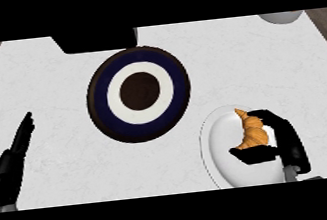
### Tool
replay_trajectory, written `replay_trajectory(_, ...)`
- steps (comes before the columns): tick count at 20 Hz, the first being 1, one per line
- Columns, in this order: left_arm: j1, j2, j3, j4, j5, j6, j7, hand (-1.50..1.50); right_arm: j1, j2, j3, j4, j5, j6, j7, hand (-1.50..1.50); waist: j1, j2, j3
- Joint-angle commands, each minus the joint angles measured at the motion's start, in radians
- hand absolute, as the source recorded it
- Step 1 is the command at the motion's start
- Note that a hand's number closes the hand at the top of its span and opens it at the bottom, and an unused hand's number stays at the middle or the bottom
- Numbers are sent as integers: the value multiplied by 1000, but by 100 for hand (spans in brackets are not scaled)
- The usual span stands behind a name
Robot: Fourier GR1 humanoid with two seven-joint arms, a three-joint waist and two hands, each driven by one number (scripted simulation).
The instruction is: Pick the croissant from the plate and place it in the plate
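Grasp step in hand, by the look of it, with the carry not yet begun. At lower right of the frame, holds the golden-brown curved croissant [252,132] in the black right hand [287,141]: fingers curled down along the pastry's right flank, thumb tucked against its lower end, so closed round it rather than spread. Has the croissant over the right half of the plain white round plate [219,151]; cannot tell whether lifted clear or touching that plate's surface. Rests the black left hand [12,158] at the left edge of the frame, fingers straight and together, pointing up, nothing held, well apart from both plates. Shows the likely target, a round plate with dark rim, navy and white rings and dark centre [138,92], at upper middle of the frame, near the white plate's upper left rim, nothing on it. Shows too a black boxy object [96,40] at the top edge and part of a white round dish [281,16] at the upper right corner. Calls next, as a judgement, for a lift off the white plate, a carry up and left across the frame, then a release over the dark centre. Needs height enough to clear the ringed plate's near rim, and care with a curved pastry liable to twist or slip between thumb and fingers.
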Motion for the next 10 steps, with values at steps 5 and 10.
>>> replay_trajectory(5, -12, -10, 9, 35, 0, -6, -2, 0, 136, -39, 129, 61, 348, -122, 95, 150, -6, 8, 7)
replay_trajectory(10, 10, -19, -4, -46, -22, 14, 35, 0, 176, -9, 144, 23, 525, -204, 199, 150, -6, 4, 7)
